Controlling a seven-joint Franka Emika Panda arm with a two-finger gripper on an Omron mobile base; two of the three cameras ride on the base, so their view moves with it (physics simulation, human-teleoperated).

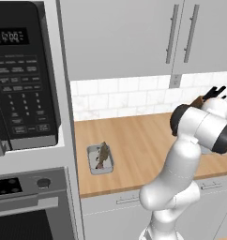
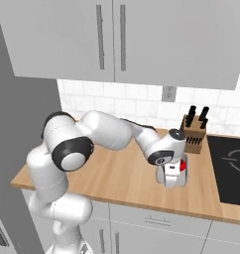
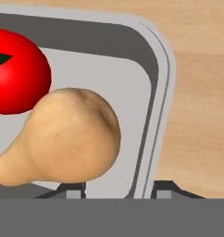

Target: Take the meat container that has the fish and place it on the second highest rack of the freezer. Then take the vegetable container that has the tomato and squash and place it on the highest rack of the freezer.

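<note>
The meat container (image 1: pixel 93 168), a shallow grey tray, lies near the counter's front left with the slim brownish fish (image 1: pixel 102 154) in it. Far to its right, the vegetable container (image 2: pixel 184 179) sits by the cooktop, holding the red tomato (image 3: pixel 16 71) and the tan squash (image 3: pixel 63 139). My gripper (image 2: pixel 172 179) points down over this tray. In the hand view my gripper (image 3: pixel 118 190) straddles the tray's rim (image 3: pixel 153 120), one fingertip inside and one outside, with gaps showing on both sides. The freezer is out of view.
A knife block (image 2: pixel 194 134) stands just behind the vegetable container, and the black cooktop (image 2: pixel 231 168) lies to its right. A microwave (image 1: pixel 21 75) and wall oven (image 1: pixel 26 206) bound the counter's left end. Wall cabinets (image 2: pixel 117 34) hang overhead.
</note>
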